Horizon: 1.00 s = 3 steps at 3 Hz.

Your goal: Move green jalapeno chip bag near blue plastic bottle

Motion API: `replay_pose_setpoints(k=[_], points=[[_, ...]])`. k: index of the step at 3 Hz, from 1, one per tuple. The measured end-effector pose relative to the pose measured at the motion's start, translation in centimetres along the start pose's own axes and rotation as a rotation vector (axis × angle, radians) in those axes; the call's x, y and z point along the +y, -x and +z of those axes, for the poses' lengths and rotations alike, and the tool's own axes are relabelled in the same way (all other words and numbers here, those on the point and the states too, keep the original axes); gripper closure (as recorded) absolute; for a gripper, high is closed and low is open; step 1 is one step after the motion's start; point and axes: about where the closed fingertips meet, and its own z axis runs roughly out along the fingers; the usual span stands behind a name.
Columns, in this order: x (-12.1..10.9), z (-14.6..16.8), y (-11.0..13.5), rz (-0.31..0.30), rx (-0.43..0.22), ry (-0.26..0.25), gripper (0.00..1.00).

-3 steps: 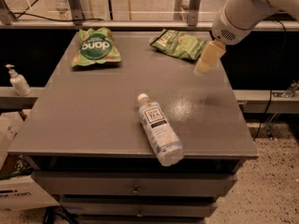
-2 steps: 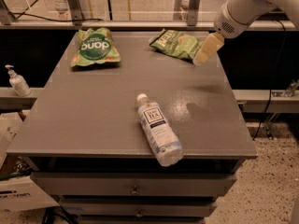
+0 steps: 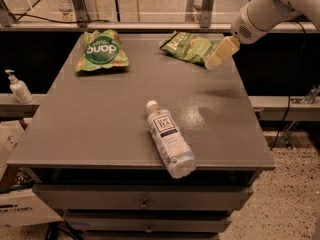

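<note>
Camera view: pale wedge-shaped jaws (grip state unclear) beside crinkled green jalapeno chip bag [image 3: 187, 46], blue plastic bottle [image 3: 170, 139] apart.

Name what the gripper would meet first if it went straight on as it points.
Probably the bare table top in front of the green jalapeno chip bag, just beyond the gripper over the table, far right; depth is unclear.

Bright green bag [image 3: 101, 50]: "dang"; blue plastic bottle [image 3: 170, 139]: "TEA".
</note>
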Motion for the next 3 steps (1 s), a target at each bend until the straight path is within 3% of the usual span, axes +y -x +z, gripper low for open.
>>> replay_pose_setpoints(k=[1,2,3], points=[[-0.8,2.2,-0.9,0.129,-0.111,0.015,0.00],[-2.0,4.2,-0.8,0.203,-0.197,-0.002,0.00],[-3.3,6.4,-0.4,0.241,-0.244,-0.022,0.00]])
